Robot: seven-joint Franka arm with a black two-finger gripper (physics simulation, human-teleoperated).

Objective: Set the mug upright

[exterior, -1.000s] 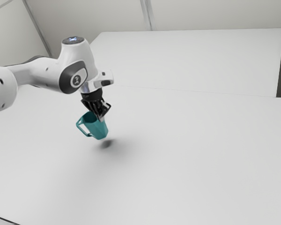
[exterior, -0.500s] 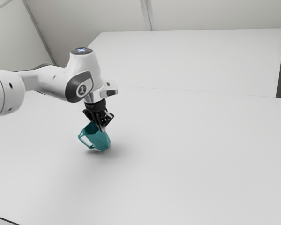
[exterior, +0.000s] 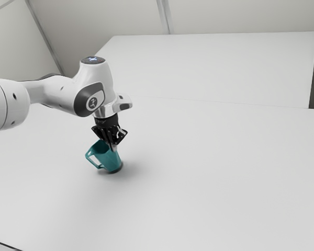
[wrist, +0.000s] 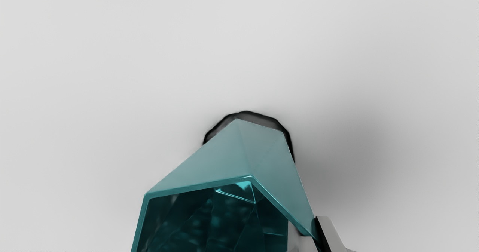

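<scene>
Toward the exterior view's left, the mug (exterior: 107, 160) has been lowered and turned nearer upright, apparently onto the tabletop (exterior: 199, 183). Farther right, its rim (wrist: 280, 205) is pinched by nearly closed jaws; slight levelling, then release, seems needed.

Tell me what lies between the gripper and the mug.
Nothing separate: the wrist view shows the gripper closed on the mug itself, one finger inside and one outside, with the mug's own wall between them.
</scene>
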